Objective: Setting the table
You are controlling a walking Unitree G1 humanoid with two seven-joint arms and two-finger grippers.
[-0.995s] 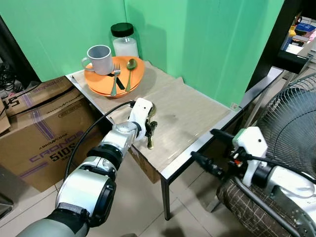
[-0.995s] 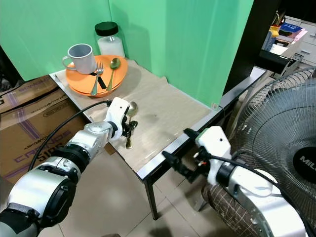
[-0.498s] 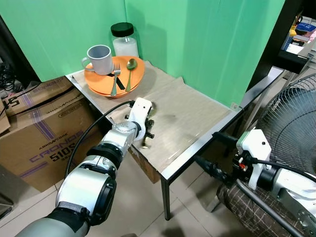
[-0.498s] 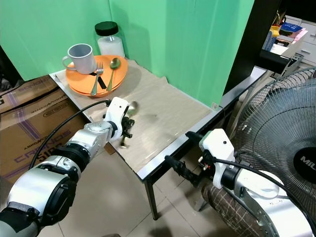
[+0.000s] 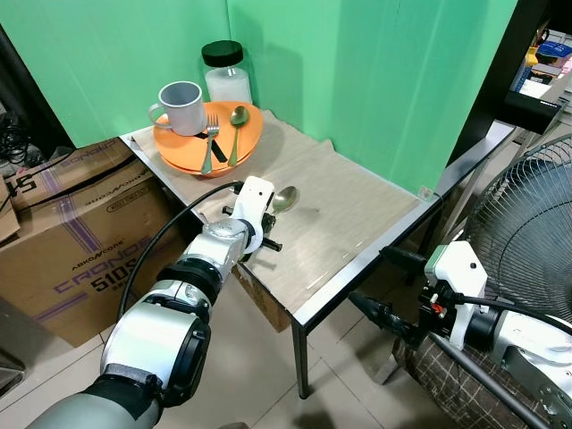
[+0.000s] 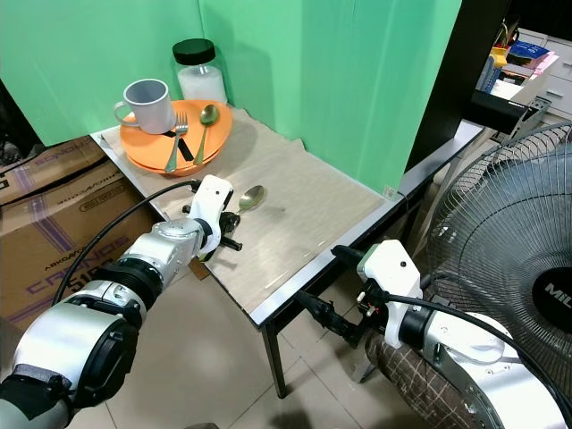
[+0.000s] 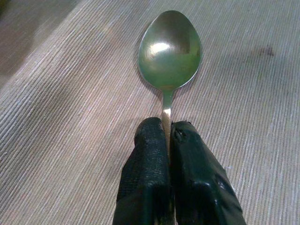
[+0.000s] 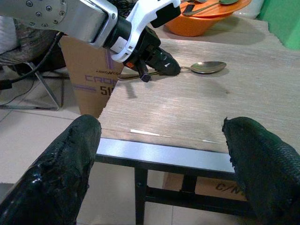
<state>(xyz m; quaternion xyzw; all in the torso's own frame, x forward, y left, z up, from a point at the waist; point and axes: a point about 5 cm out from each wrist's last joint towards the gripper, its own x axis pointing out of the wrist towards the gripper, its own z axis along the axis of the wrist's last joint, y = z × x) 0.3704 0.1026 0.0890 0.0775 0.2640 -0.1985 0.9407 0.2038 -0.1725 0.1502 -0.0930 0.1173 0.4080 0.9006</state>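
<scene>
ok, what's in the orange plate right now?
In the orange plate: a grey mug, a fork and a gold spoon. The mug covers the plate's surface beneath it. A second spoon lies on the table, pinched by the left gripper.

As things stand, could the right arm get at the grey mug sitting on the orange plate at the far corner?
Probably not. The right gripper hangs open just off the table's right edge, while the grey mug sits on the orange plate at the far corner, with the left gripper and its metal spoon between.
</scene>
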